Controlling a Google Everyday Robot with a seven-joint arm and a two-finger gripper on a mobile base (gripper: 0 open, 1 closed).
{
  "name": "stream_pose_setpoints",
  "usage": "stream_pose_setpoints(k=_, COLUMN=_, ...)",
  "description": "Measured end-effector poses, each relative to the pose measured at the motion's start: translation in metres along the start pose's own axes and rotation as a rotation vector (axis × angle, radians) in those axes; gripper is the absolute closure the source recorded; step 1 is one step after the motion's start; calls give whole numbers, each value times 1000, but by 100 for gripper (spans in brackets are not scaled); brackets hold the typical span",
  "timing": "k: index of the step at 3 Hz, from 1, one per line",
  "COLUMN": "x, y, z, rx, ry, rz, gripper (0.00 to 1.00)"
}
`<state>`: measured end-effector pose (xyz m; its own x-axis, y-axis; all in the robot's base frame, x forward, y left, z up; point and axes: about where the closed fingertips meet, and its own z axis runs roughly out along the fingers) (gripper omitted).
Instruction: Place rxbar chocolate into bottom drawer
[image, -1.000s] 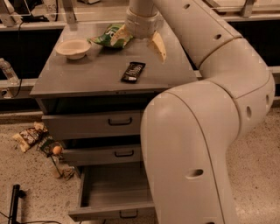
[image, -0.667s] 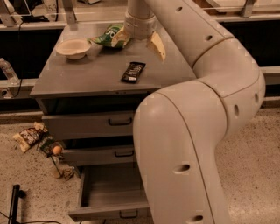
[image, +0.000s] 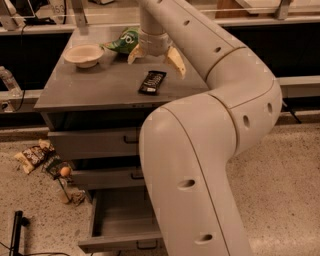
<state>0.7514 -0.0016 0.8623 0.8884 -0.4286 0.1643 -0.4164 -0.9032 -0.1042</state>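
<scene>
The rxbar chocolate (image: 152, 82), a flat black bar with pale lettering, lies on the grey cabinet top (image: 85, 90) near its right front. My gripper (image: 155, 59) hangs just above and behind the bar, its two pale fingers (image: 176, 62) spread wide and holding nothing. The bottom drawer (image: 122, 231) stands pulled open below, and the part I can see holds nothing; my arm hides its right side.
A pale bowl (image: 83, 54) and a green chip bag (image: 123, 41) sit at the back of the cabinet top. Two shallower drawers (image: 95, 144) are shut. Snack wrappers (image: 31, 156) and small items lie on the floor to the left. A black pole base (image: 17, 231) stands at the lower left.
My arm's elbow has swung, lowering the gripper a little. The gripper stays open over the bar, which has not moved.
</scene>
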Motion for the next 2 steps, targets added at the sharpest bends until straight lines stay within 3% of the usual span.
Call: stream_pose_setpoints(k=2, x=-12, y=-10, z=23, rx=-13, ry=-40, rz=-31, gripper=0)
